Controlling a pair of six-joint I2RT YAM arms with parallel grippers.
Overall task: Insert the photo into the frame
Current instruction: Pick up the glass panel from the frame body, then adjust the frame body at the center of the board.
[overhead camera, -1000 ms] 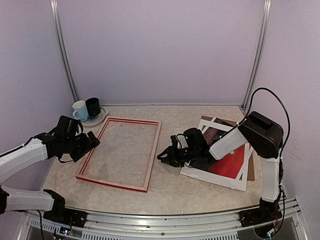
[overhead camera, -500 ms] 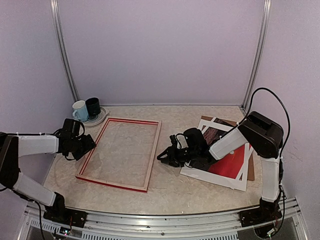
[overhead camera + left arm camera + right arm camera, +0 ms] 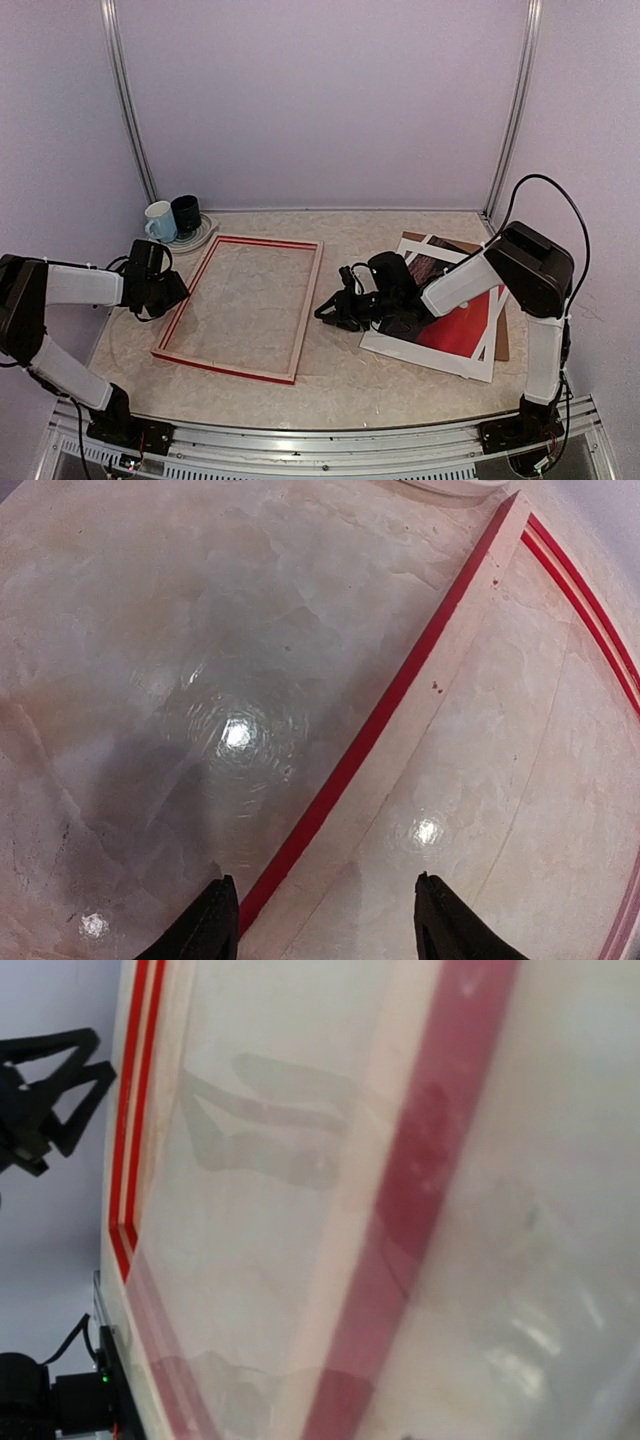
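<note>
Since the earlier frame the left arm has swung in and dropped low, so that the left gripper [image 3: 170,290] now sits at the left rail of the frame [image 3: 307,305], and its jaws have drawn in from their widest. In the left wrist view they stand part-open astride that rail [image 3: 410,720], one tip on bare table outside the red edge, the other inside, neither touching wood. The right gripper [image 3: 335,310] has not shifted: it hovers low between the frame's right rail and the photo [image 3: 465,328], and whether it is closed on anything I cannot tell (its wrist view is a blur of red rails). The photo lies face up, well right of the frame, under the right arm. The left arm's move looks like bracing the frame; the photo's transfer remains undone.
</note>
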